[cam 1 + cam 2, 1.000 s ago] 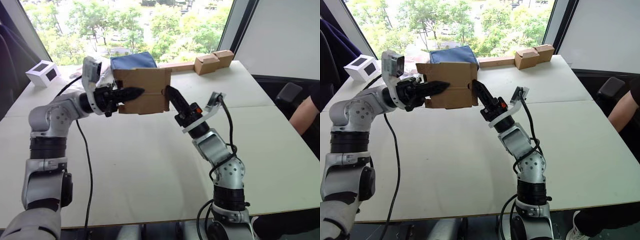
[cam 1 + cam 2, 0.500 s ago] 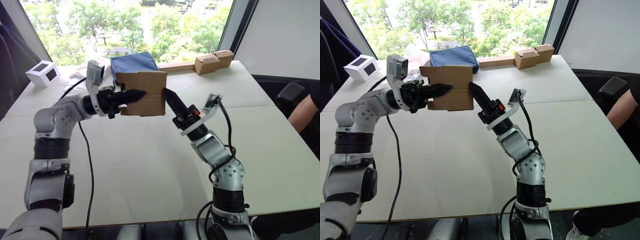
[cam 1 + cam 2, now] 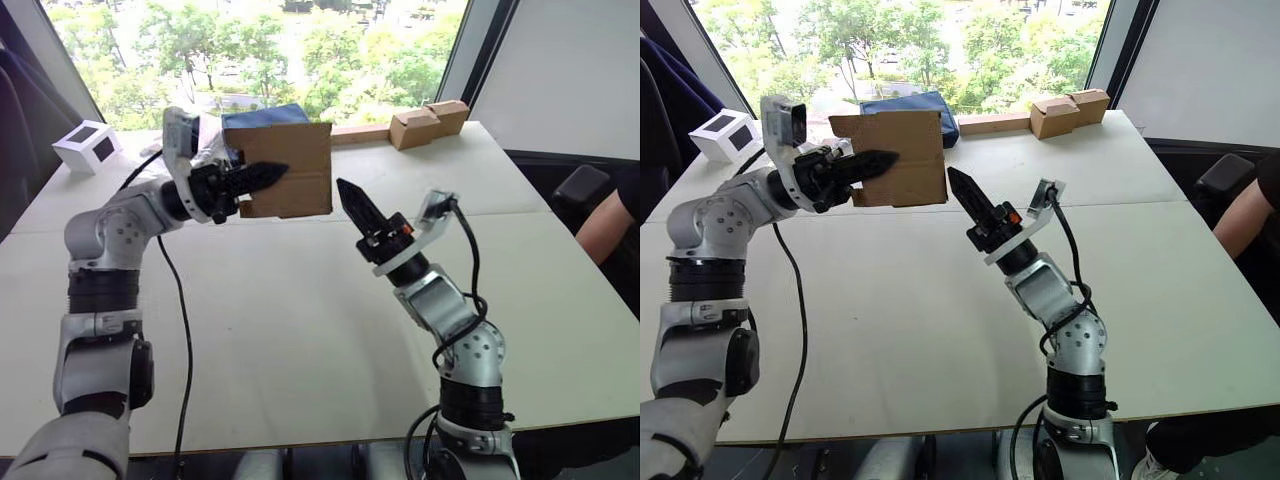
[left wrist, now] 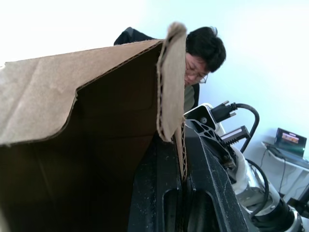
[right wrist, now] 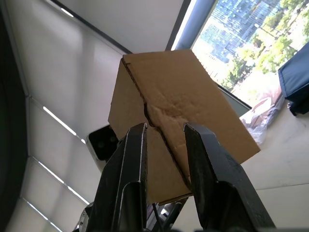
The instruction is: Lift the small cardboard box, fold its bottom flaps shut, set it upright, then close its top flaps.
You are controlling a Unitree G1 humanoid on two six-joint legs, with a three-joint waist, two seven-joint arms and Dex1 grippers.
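I hold the small cardboard box [image 3: 292,165] in the air over the far left of the table, with my left gripper [image 3: 268,177] shut on one side wall. That wall shows pinched between the fingers [image 4: 159,193] in the left wrist view, next to the box's open inside [image 4: 96,145]. My right gripper [image 3: 348,192] hovers just right of the box without touching it, fingers slightly open. Facing the right gripper is a box [image 5: 178,96] face whose two flaps meet in a seam [image 5: 155,117]. I cannot tell whether these are the top or bottom flaps.
A blue bag [image 3: 262,116] lies behind the box. Pale tan boxes [image 3: 428,122] with a long strip [image 3: 350,131] sit at the far edge, and a white cube [image 3: 88,146] at the far left. A person [image 3: 612,225] sits past the table's [image 3: 300,330] right edge.
My right gripper has drawn back from the box's right side and now stands apart from it. The left gripper has raised the box a little, still gripping its wall.
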